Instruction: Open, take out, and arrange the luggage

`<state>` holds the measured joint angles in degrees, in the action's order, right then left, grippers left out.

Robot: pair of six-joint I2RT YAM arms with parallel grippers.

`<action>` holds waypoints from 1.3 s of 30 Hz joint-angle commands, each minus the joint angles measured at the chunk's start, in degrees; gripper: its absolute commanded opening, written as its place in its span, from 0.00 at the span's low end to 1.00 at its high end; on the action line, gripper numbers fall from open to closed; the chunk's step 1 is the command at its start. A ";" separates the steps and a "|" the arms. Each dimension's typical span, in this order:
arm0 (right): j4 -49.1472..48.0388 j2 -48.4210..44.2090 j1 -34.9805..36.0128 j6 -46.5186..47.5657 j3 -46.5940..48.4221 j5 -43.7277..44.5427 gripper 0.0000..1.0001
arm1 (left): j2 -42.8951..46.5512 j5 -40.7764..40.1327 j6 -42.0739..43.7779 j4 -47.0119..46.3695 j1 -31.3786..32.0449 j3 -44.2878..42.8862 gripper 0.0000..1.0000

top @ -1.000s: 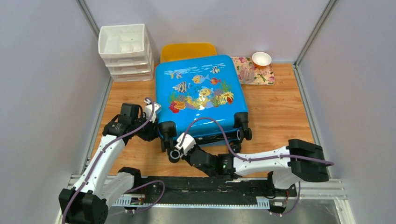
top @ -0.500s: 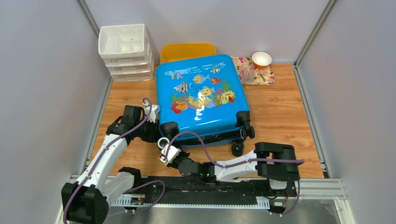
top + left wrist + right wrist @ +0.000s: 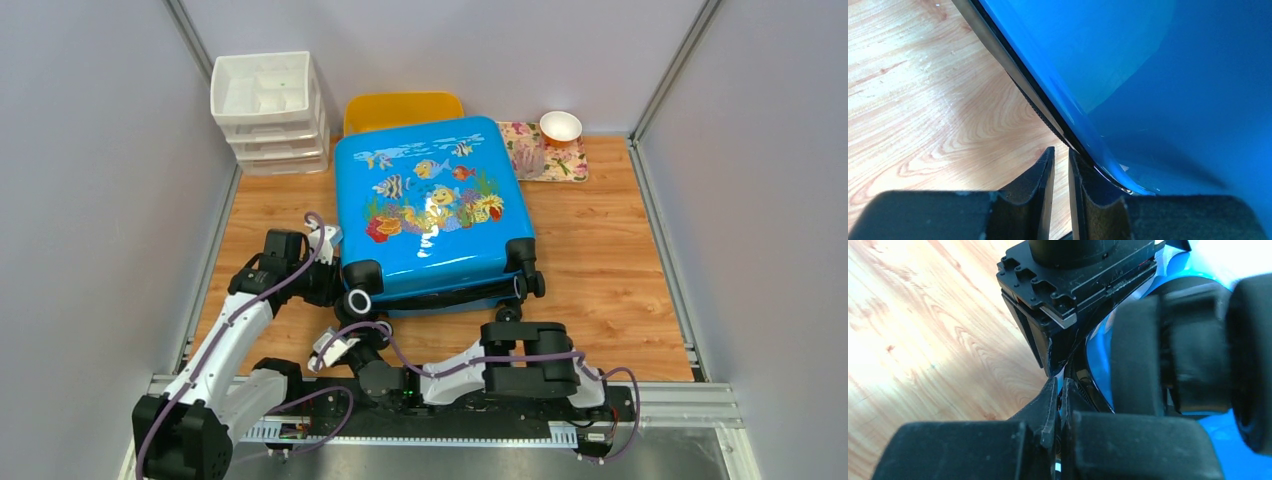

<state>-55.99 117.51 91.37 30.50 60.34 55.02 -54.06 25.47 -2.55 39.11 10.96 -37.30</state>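
Blue and glossy, the suitcase (image 3: 430, 200) lies flat in the middle of the wooden surface (image 3: 600, 260), lid shut, wheels toward the arms. I judge the task to be at its first step, the opening; nothing has been taken out.

The left claw (image 3: 1061, 156) sits low at the case's near left corner, against the dark seam under the shell. Its fingers are almost together with a thin slit between them, and nothing shows in that slit. The right claw (image 3: 1060, 395) is pressed fully closed on the zip's thin pull tab, held low just in front of that same corner, beside a wheel.

The next move probably calls for drawing the zip tab further round the case.

Counted: one suitcase, one yellow tub (image 3: 400, 105) just behind it, one white stack of three drawers (image 3: 268, 110), one flowered tray (image 3: 572, 166) carrying one white bowl (image 3: 560, 127), and two arms.
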 commanded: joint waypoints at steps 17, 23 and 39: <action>-13.90 -16.16 10.05 4.75 -7.33 -24.26 0.70 | 0.54 22.77 -5.02 -11.70 -17.89 0.83 0.57; 5.59 -27.22 10.84 0.71 -9.10 -29.18 0.71 | 5.62 30.51 0.51 -4.49 -23.35 2.93 0.57; 52.38 -43.95 -9.10 -8.27 -6.28 -51.42 0.72 | 4.49 37.19 3.98 1.61 -25.11 0.55 0.49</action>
<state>-10.37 75.20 84.31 20.80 53.82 8.45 -50.43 60.80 3.33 43.97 -13.65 -36.84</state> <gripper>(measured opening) 0.715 0.496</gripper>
